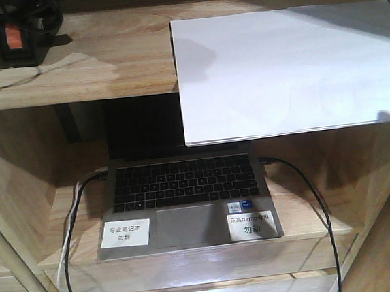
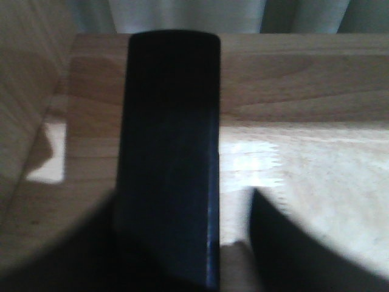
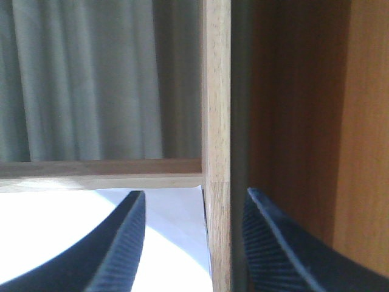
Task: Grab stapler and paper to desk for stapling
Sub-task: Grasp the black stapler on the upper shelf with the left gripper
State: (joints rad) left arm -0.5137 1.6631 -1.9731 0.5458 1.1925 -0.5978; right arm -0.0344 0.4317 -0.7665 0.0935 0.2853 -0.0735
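Nearest in the front view, a dark cable [image 1: 67, 266] and a second cable [image 1: 316, 204] are seen running from either side of an open laptop [image 1: 186, 198], which rests on the lower board [image 1: 310, 218] of a light-wood shelf unit. Two white printed labels [image 1: 125, 233] are fixed to its palm rest. Above it, the paper [image 1: 284, 70] lies flat on the right part of the bench [image 1: 126, 63], its near edge overhanging the bench front and covering part of the laptop screen. Farther back, at the left end of the bench, the stapler [image 1: 13, 37] is found, orange patch uppermost. In the left wrist view, the left gripper [image 2: 176, 207] is seen spread astride the stapler, with a strip of wood visible between the stapler and one finger. The right gripper [image 3: 194, 193] is likewise held apart and nothing is gripped; its ribbed fingers [image 3: 121, 243] hang over the paper's right edge and straddle the upright panel [image 3: 217, 121]. A grey curtain [image 3: 91, 79] is visible beyond.
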